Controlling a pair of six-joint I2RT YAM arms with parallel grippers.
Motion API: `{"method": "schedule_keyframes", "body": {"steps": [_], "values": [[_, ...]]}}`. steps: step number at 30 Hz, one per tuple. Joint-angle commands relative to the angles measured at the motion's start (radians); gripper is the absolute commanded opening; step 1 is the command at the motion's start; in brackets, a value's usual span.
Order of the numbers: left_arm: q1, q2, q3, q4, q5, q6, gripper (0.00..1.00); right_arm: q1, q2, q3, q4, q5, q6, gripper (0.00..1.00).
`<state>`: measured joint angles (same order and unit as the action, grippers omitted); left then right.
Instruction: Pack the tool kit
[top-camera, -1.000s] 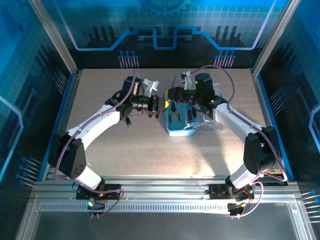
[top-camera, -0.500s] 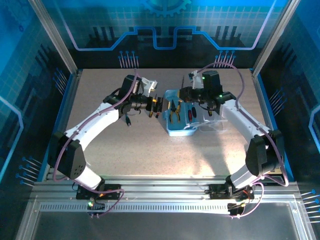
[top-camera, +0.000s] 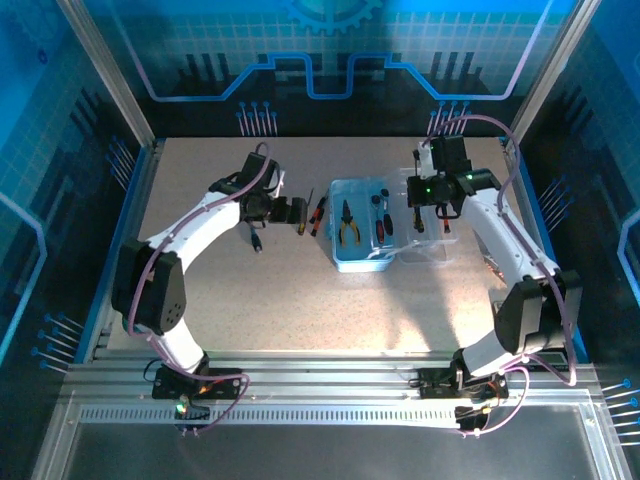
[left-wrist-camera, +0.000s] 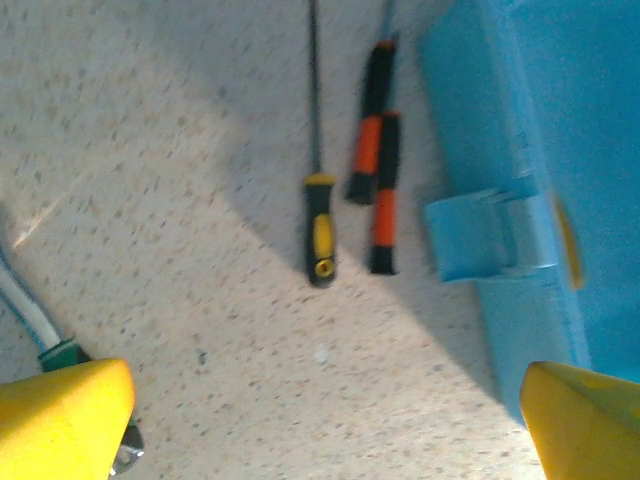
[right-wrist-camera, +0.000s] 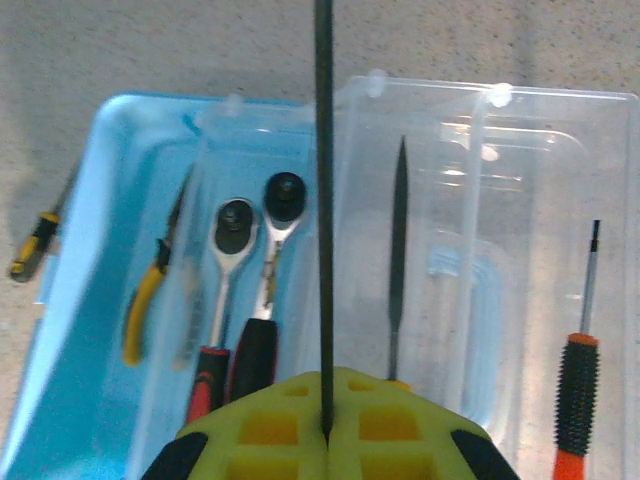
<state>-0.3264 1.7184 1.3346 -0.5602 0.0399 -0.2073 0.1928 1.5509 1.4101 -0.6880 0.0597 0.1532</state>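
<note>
Since the counter (top-camera: 300, 310) carries the open light-blue case (top-camera: 360, 264) at its middle, bring your spread left jaws squarely down astride the yellow-handled screwdriver (left-wrist-camera: 320, 235) just left of it, while your right jaws pinch a slim dark shaft (right-wrist-camera: 323, 200) over the case.

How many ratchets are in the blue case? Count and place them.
2, side by side in the case: red-handled ratchet next to the pliers, black-handled ratchet beyond it. The right gripper, shut on a thin rod, may hide more.
</note>
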Motion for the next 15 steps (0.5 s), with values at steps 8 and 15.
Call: {"method": "schedule_keyframes", "body": {"steps": [8, 15], "values": [[-0.002, 0.046, 0.046, -0.063, -0.094, 0.006, 0.99, -0.012, 0.129, 0.084, -0.069, 0.023, -0.049, 0.00], [-0.002, 0.064, 0.046, -0.060, -0.092, 0.007, 0.99, -0.002, 0.178, 0.077, -0.050, -0.028, -0.044, 0.07]]}}
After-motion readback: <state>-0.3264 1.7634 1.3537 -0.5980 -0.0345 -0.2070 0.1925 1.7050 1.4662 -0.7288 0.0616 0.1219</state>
